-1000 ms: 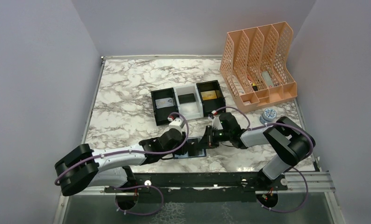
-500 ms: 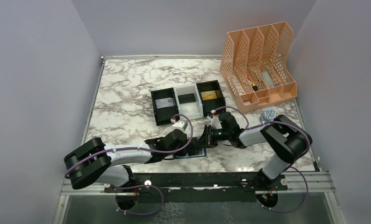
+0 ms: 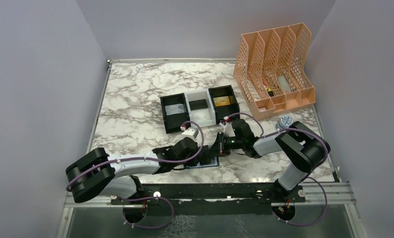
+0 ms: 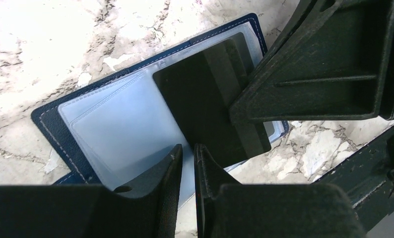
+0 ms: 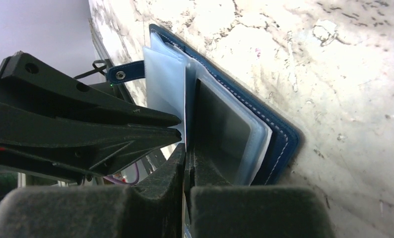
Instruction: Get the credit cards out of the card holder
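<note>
The top view looks down from high behind the near edge, taking in the whole table. Each wrist view sits close over the table and looks along its own fingers. The left pincer and right pincer face each other. Both wrist views share the open card holder and dark card.

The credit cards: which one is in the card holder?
The black card in the open navy card holder; the others lie in the three-compartment tray.

Dark card, seemingly in card holder
</note>
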Robot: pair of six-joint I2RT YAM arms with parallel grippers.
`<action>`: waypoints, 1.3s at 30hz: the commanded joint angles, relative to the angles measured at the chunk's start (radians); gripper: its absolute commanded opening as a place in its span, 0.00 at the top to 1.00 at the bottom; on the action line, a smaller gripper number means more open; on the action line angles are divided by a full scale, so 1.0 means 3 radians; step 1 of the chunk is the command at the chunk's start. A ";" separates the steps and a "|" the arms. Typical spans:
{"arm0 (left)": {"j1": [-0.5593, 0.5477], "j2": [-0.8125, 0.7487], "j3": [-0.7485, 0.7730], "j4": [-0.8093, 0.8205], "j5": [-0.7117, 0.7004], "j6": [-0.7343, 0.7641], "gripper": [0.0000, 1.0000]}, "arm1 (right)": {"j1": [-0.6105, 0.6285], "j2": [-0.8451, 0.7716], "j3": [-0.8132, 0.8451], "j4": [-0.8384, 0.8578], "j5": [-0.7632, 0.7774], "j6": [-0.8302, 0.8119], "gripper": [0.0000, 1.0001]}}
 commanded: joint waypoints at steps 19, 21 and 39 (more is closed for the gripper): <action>0.0048 -0.0645 0.0025 -0.0219 0.0295 0.0225 0.48 | 0.0003 -0.1586 -0.0158 -0.1097 0.1206 -0.0651 0.99; 0.0053 -0.0510 0.0063 -0.0107 0.0416 0.0241 0.48 | 0.0006 -0.1730 -0.0157 -0.1257 0.1438 -0.0666 0.99; 0.0077 -0.0141 0.0114 -0.0367 -0.0014 0.0107 0.59 | 0.0006 -0.2051 -0.0101 -0.1549 0.1893 -0.0778 0.99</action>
